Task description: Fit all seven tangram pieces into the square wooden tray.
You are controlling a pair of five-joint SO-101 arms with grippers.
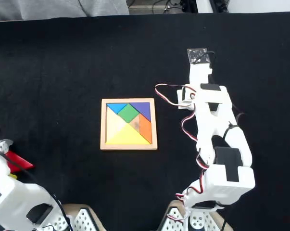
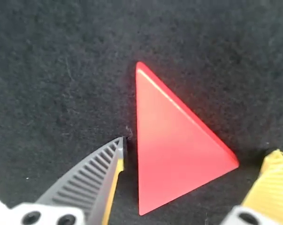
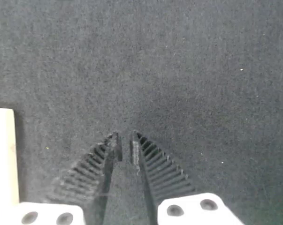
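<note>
Pickup stage, last piece. Left gripper spread wide astride red triangle, not yet clamped. Triangle lying flat, well left of tray and nearer than it. Six pieces seated in tray, pale triangular slot vacant on its left side. Right gripper pinched together, empty, just right of tray. Next, probably: clamp, lift, rotate to match slot.

Overhead; wrists close; R shares tray.

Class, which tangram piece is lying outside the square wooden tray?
The red triangle, on the black cloth between the open fingers of the left gripper. The other pieces all sit inside the wooden tray.
</note>
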